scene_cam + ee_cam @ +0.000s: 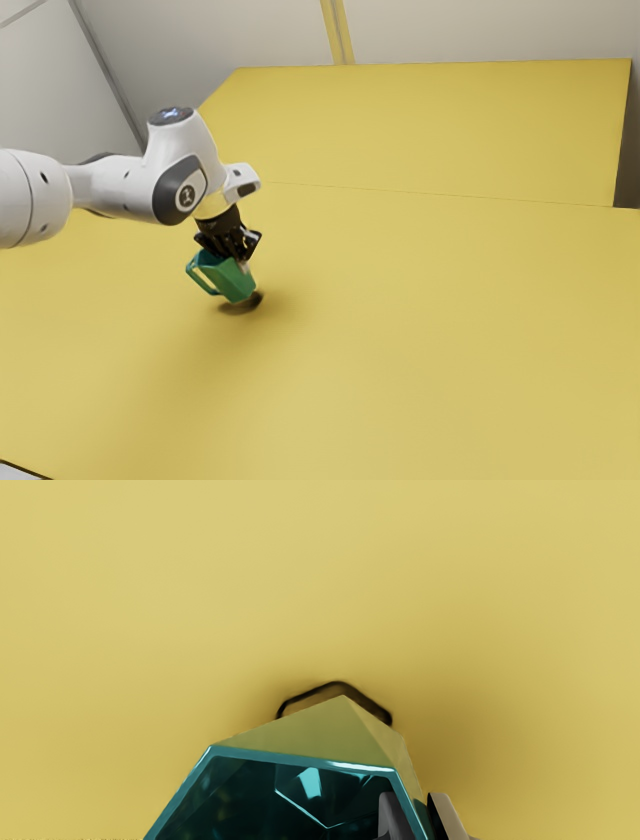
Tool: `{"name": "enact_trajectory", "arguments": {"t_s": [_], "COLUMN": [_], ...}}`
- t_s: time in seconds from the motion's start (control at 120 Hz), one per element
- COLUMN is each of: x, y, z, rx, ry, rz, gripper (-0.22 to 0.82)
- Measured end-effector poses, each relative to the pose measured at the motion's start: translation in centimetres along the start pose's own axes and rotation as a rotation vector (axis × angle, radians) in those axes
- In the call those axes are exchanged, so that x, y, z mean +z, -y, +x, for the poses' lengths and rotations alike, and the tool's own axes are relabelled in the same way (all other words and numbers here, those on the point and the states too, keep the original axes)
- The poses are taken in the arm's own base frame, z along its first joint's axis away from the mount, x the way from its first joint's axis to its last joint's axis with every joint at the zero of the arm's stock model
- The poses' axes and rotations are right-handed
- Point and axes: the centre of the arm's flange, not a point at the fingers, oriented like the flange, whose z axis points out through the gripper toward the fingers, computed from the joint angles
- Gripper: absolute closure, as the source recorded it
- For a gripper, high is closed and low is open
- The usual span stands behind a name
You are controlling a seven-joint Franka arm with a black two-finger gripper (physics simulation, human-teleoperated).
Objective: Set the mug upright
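Exterior view: the arm (130,186) enters from the exterior view's left, and the gripper (243,261) points down at the green mug (234,282). The mug is located over the exterior view's left half of the yellow table (430,340), well apart from the table edge that crosses the exterior view's lower left corner. A thin line (450,195) crosses the yellow surface beyond the mug. Mug attitude: tilted, mouth up and toward the exterior view's left, base down and toward the exterior view's right. This view supplies the handle (199,282), which projects from the mug toward the exterior view's left. A dark shadow (238,307) lies on the table directly below the base. Contact between base and table cannot be determined.

Wrist view: this view supplies the finger placement and the mug's interior. The gripper (412,801) is pinching the mug's side wall, one finger inside the mouth and the other against the outer face, with the wall between them. The angular rim (300,758) faces the camera; below it, the inner walls (230,795) are dark teal with bright reflections. The outer wall (320,735) reads olive-yellow here, against green in the exterior view. A dark, angular band (367,700) borders the far side of the mug on the table.
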Motion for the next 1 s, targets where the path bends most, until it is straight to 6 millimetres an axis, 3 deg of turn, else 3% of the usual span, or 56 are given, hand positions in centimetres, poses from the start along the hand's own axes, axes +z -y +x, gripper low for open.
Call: {"name": "enact_trajectory", "arguments": {"t_s": [0.208,0.367,0.5,0.592,0.7,1.0], "x": [2.3,3.0,2.6,1.7,-0.6,-5.2], "y": [-0.1,0.0,0.0,-0.1,-0.3,-0.7], "z": [0.3,0.5,0.6,0.7,0.6,0.9], "rx": [-0.017,-0.032,-0.037,-0.036,-0.031,-0.023], "ry": [0.016,0.018,0.010,-0.006,-0.040,-0.088], "rz": [0.011,0.013,0.004,-0.003,-0.013,-0.033], "gripper": [0.78,0.78,0.47,0.31,0.18,0.05]}}
